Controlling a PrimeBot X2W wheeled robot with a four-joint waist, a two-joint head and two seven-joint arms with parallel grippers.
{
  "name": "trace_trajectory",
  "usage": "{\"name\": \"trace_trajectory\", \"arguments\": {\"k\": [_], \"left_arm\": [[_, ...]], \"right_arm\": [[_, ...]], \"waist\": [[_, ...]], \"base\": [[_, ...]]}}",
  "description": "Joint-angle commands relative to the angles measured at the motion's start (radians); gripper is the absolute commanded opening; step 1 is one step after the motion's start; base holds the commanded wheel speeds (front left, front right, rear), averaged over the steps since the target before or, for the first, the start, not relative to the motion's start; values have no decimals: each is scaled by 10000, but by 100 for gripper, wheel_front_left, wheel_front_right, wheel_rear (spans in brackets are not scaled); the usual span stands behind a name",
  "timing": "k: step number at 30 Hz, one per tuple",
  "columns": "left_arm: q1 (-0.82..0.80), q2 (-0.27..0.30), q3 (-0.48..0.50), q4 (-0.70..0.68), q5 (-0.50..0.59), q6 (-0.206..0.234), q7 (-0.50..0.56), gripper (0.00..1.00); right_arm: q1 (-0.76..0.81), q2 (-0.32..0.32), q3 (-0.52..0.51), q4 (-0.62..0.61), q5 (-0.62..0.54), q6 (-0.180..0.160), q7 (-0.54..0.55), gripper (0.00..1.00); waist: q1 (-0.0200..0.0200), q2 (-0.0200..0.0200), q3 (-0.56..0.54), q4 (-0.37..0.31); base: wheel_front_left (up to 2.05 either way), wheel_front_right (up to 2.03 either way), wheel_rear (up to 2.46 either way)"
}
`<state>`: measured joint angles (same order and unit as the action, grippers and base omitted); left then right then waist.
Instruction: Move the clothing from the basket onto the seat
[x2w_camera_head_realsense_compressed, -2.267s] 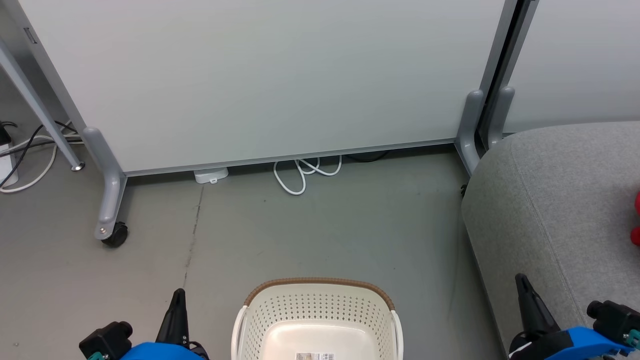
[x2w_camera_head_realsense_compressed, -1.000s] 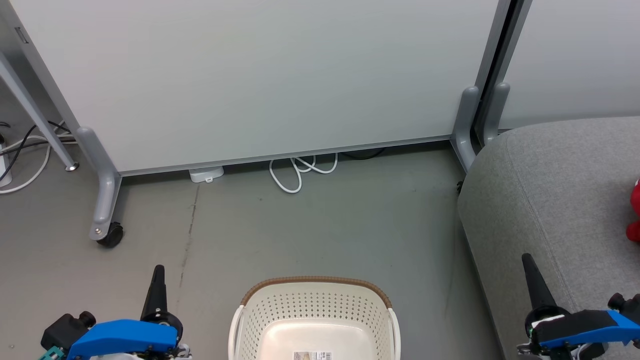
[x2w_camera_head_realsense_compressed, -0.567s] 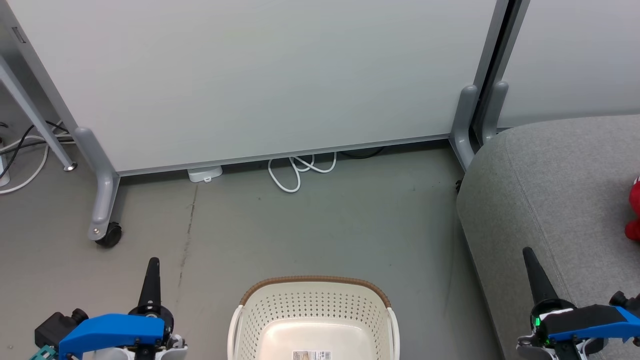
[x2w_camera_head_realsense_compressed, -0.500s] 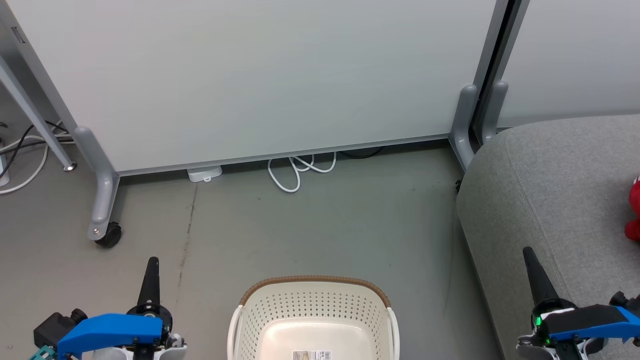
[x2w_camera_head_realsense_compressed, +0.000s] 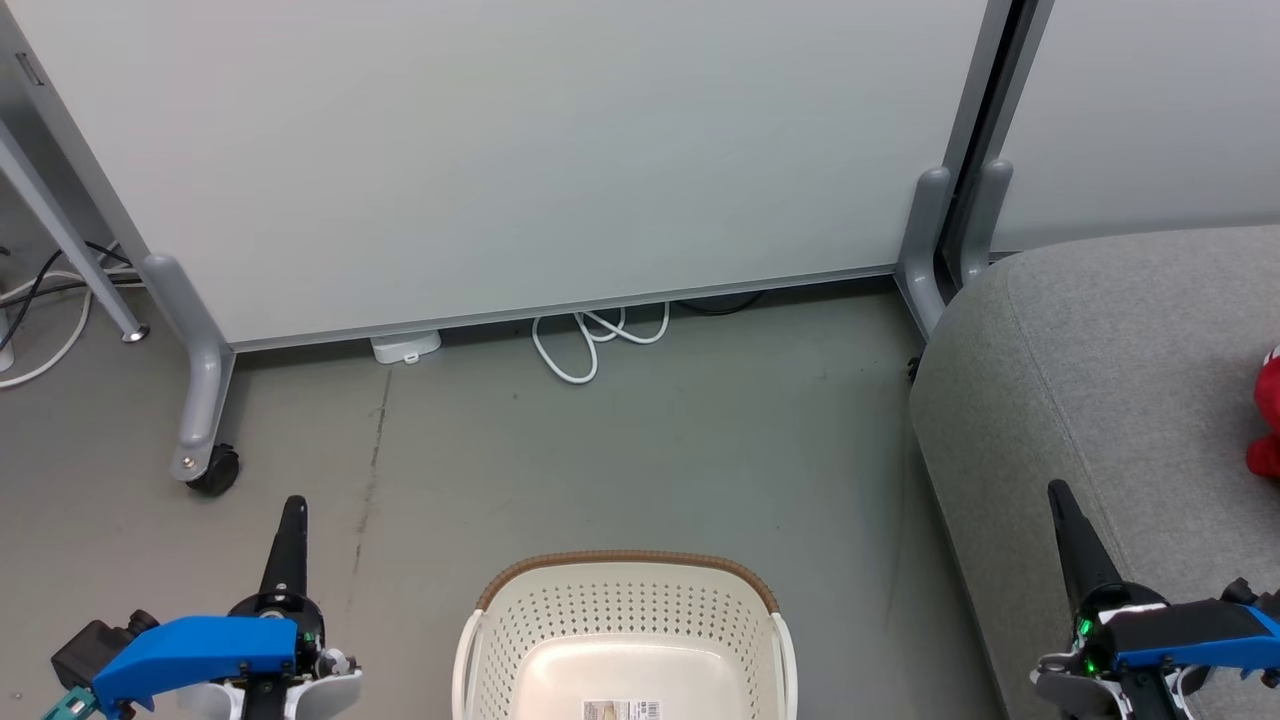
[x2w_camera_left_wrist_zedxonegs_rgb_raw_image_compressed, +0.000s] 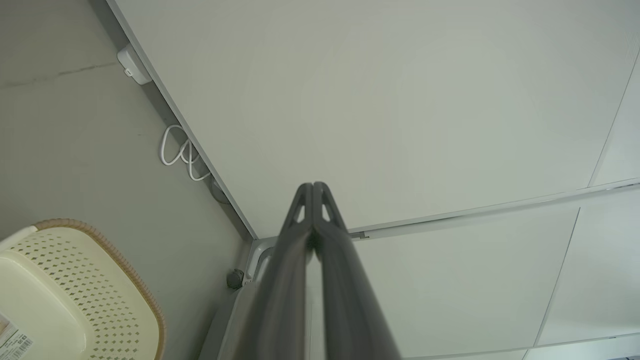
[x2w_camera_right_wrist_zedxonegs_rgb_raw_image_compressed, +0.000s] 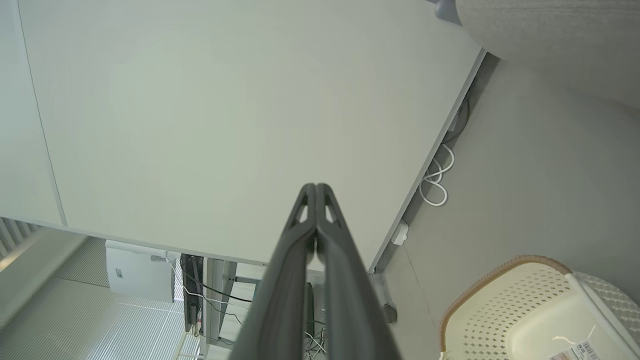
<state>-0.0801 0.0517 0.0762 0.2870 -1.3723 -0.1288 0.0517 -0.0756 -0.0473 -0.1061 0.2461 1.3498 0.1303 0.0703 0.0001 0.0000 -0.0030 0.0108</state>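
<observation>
Left and right jaws pressed shut, empty, edged forward over the last second; basket (x2w_camera_head_realsense_compressed: 625, 557) bare, red clothing (x2w_camera_head_realsense_compressed: 1266, 420) on seat (x2w_camera_head_realsense_compressed: 1100, 380): task seemingly finished.

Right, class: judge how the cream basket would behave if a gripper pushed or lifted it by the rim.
The basket is probably light: thin perforated plastic walls. It looks wide-based, so on the smooth floor it would likely slide rather than tip.
</observation>
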Motion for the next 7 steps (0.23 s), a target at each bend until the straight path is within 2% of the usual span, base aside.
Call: {"name": "trace_trajectory", "arguments": {"k": [1,7], "left_arm": [[-170,-6,45,-116,-191,-26,74,0],[-208,-8,131,-186,-661,-28,191,0]], "right_arm": [[-147,-46,-29,-56,224,6,87,0],[-217,-46,-42,-49,732,7,166,0]], "waist": [[-1,0,2,-4],[-1,0,13,-24]], "base": [[0,0,0],[0,0,0]]}}
